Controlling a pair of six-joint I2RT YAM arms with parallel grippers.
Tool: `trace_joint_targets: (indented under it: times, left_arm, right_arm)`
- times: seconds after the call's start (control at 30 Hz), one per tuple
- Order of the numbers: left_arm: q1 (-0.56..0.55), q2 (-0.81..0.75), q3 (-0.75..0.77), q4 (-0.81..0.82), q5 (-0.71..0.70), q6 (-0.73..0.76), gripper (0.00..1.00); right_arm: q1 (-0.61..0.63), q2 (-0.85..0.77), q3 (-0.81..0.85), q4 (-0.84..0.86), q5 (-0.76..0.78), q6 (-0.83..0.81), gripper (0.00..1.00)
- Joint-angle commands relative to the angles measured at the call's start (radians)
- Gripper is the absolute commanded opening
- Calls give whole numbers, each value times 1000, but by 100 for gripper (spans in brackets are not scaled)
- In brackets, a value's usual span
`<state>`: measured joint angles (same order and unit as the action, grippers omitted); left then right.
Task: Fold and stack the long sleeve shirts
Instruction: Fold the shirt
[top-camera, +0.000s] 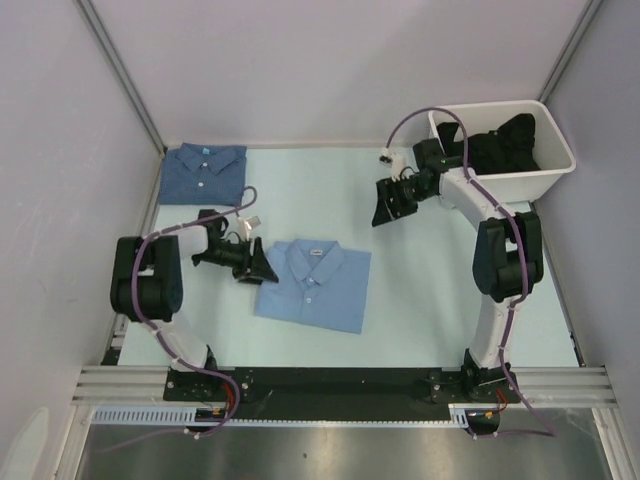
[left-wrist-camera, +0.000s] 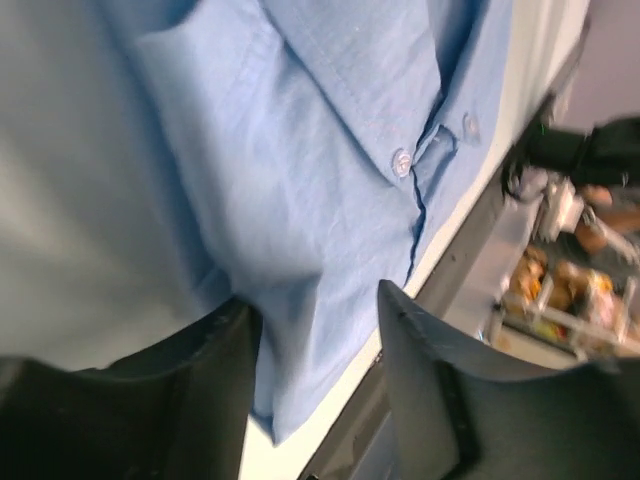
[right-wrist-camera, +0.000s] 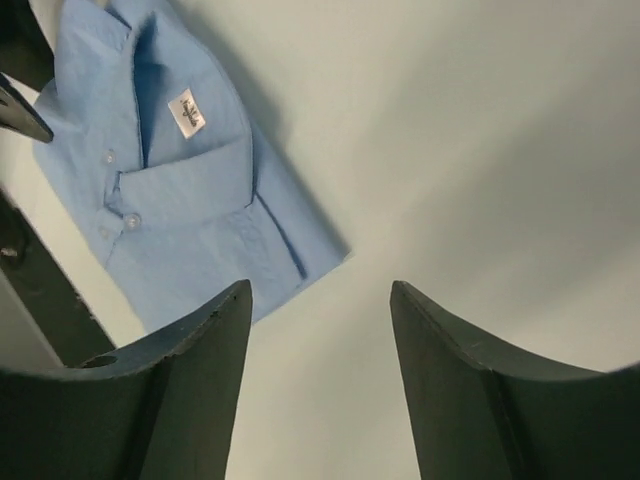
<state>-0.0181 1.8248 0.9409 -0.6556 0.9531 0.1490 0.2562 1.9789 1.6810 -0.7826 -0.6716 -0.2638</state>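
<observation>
Light shirt (top-camera: 312, 284) centre, dark shirt (top-camera: 203, 172) upper left; left gripper (top-camera: 263, 271) spread beside light shirt; right gripper (top-camera: 383, 210) spread too.

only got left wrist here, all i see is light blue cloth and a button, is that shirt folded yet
Observer: Yes, the light blue shirt lies folded mid-table, buttons facing up.
Operator: wheres the darker one
Observer: The darker blue shirt lies folded at the far left corner, apart from the light one, so they are not stacked.
Operator: right arm in my way
Observer: No, the right arm hangs over bare table beyond the light shirt, its jaws apart and empty.
</observation>
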Motion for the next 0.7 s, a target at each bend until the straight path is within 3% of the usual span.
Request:
trace_joint_targets:
  times: [0.0,0.13,0.4,0.5,0.53,0.57,0.6,0.67]
  left_arm:
    - [107,-191,-62,233,-53,-178,57]
    - [144,-191,-50,217,-76,-167,58]
    - [161,-223,-74,235,-86,-151,66]
    - [161,-233,-82,238,-94,-152,69]
    - [159,-242,-82,238,-102,-132,70]
    - [161,-246,-82,243,-108,-123,70]
    - [161,-252,-85,247,-111,-123,70]
    - [161,-269,-85,269,-120,-137,70]
  right_arm:
    - [28,-84,-183,26,-83,138,63]
    - [81,-121,-291,83,-80,178,59]
    - [98,-37,-428,230,-63,308,56]
    - [88,29,-382,276,-48,346,36]
    - [81,47,-353,275,-36,351,17]
    - [74,75,-324,267,-33,348,6]
    - [52,93,-293,243,-19,338,0]
    - [31,136,-204,226,23,311,0]
